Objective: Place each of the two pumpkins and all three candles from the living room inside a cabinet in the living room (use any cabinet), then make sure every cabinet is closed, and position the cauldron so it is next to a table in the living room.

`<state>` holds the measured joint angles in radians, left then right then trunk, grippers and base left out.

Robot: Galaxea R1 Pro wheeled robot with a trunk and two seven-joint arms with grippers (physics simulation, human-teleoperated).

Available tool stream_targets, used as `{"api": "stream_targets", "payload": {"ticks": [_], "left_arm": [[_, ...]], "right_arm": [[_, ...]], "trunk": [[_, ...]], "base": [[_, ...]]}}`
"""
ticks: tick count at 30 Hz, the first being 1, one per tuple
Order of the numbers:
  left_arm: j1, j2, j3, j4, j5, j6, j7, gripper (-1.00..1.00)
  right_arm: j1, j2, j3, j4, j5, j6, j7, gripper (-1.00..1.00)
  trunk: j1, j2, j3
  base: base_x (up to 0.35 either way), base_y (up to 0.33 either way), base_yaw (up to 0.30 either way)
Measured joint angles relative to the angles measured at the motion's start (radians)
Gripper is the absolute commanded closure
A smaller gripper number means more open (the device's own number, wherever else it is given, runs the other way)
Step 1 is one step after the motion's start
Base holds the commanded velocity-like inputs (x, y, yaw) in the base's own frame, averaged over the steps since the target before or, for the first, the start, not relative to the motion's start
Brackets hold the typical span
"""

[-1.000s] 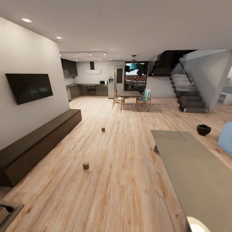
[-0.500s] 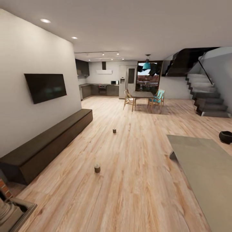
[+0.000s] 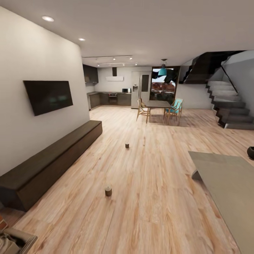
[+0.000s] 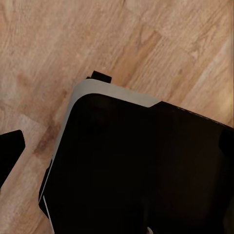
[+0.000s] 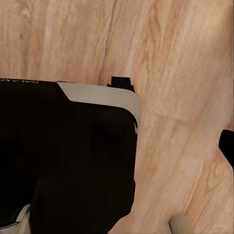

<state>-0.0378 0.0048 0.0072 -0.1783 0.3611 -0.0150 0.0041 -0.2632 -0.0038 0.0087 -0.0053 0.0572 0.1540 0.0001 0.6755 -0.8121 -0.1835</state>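
Short tan-grey stubby candle (image 3: 108, 191), standing on wood-plank floor (image 3: 151, 197): probably light, rigid, waxy-slick; best pinched across cylindrical sides, mid-height. Jaw state of both grippers: cannot tell.

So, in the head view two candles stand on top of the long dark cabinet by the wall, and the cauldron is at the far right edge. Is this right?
Not quite. In the head view the two candles stand on the wooden floor, apart from the long dark cabinet by the wall. The cauldron is indeed at the far right edge.
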Motion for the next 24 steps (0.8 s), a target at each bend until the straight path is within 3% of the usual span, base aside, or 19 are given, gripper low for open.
{"api": "stream_targets", "payload": {"ticks": [24], "left_arm": [[0.000,0.000,0.000,0.005,-0.002,0.001,0.000,-1.00]], "right_arm": [[0.001,-0.001,0.000,0.002,0.000,-0.027,-0.001,-1.00]], "trunk": [[0.000,0.000,0.000]], "base": [[0.327,0.028,0.000]]}}
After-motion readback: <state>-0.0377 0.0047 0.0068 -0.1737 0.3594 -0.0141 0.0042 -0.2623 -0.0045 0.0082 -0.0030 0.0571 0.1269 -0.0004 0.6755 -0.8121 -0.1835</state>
